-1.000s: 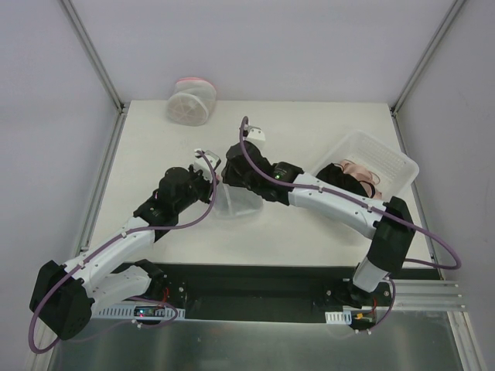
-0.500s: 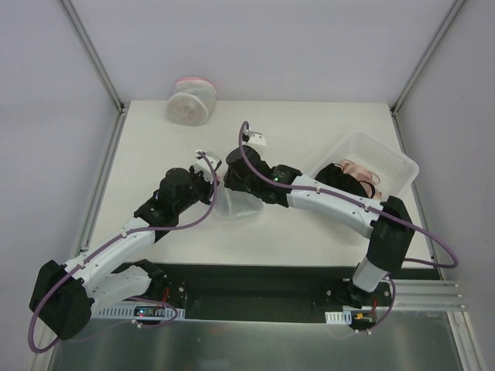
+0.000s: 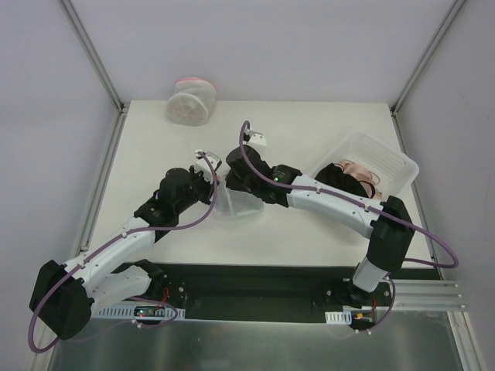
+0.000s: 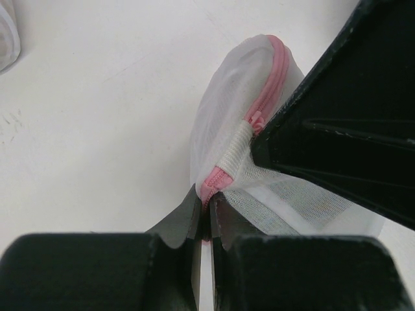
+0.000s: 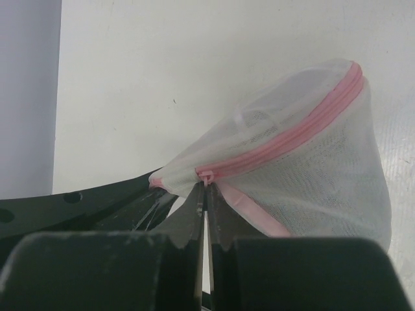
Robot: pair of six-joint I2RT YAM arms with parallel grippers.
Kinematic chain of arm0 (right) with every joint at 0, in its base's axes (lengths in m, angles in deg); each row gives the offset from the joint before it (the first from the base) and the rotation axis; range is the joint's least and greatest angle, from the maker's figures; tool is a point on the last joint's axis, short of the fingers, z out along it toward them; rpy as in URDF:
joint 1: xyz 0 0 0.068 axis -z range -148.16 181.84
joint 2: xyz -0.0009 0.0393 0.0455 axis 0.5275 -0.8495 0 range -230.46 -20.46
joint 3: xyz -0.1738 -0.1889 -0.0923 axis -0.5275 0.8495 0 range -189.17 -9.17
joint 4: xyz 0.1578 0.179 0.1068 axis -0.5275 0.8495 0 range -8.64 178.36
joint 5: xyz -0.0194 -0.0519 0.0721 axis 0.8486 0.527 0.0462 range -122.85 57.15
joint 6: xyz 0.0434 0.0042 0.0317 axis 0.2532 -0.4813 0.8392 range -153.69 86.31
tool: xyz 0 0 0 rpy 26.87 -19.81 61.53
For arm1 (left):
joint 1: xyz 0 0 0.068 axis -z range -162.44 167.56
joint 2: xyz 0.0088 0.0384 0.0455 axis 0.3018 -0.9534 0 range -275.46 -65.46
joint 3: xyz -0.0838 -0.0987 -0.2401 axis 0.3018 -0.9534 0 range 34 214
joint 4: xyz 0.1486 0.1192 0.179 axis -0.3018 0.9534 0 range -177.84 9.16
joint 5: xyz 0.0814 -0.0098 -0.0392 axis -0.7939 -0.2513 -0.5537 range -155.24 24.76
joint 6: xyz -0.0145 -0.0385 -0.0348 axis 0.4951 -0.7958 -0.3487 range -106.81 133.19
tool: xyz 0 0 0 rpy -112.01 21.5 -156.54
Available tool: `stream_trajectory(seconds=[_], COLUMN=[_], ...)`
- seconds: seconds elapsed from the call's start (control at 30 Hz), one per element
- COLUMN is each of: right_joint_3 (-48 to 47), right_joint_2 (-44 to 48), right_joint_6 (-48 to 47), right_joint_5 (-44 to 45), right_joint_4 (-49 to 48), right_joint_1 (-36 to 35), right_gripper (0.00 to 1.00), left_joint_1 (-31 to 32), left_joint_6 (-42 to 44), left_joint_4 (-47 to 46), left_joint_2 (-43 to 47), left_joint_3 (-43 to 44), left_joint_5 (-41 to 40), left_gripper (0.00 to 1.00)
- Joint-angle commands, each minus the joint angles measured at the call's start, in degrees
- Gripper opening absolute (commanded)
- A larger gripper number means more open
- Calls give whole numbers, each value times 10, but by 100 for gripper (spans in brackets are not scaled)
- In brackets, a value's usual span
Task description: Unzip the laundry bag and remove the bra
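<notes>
The laundry bag [image 3: 236, 202] is a small white mesh pouch with a pink zipper rim, held between both grippers at the table's middle. My left gripper [image 4: 207, 197] is shut on the pink end of the zipper seam of the bag [image 4: 233, 116]. My right gripper [image 5: 206, 188] is shut on the small zipper pull at the end of the closed pink zipper [image 5: 292, 139]. In the top view the left gripper [image 3: 214, 187] and right gripper [image 3: 230, 181] meet almost tip to tip over the bag. The bra is hidden; I cannot make it out through the mesh.
A firmer drum-shaped mesh bag [image 3: 191, 100] lies at the table's far left edge. A clear plastic tray [image 3: 390, 158] at the right holds a black garment [image 3: 339, 178] and a beige-pink bra [image 3: 360, 168]. The right arm's link spans from the tray side to the centre.
The right wrist has moved slightly down, and the bag looks much as before under the grippers. The left arm has barely moved. The left grip is unchanged; the right gripper has just shut.
</notes>
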Motion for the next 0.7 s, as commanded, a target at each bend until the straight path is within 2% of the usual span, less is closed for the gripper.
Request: stream_trajectory(seconds=[0.0,0.3,0.67], right_joint_3=[-3,65,126], right_joint_2=[33,111,100], right_joint_6=[-3,-23,-20], right_joint_5=[19,23,-50], right_joint_4=[-9,-27,-44], right_joint_1=[0,40,124], right_gripper=[1,1,2], left_joint_1=[8,12,13], left_joint_6=[1,2,3], left_joint_4=[-30,-21,-20], left_joint_2=[10,-1,19], left_joint_3=[3,5,2], left_joint_5=[-11,-44,-35], left_gripper=[0,0,0])
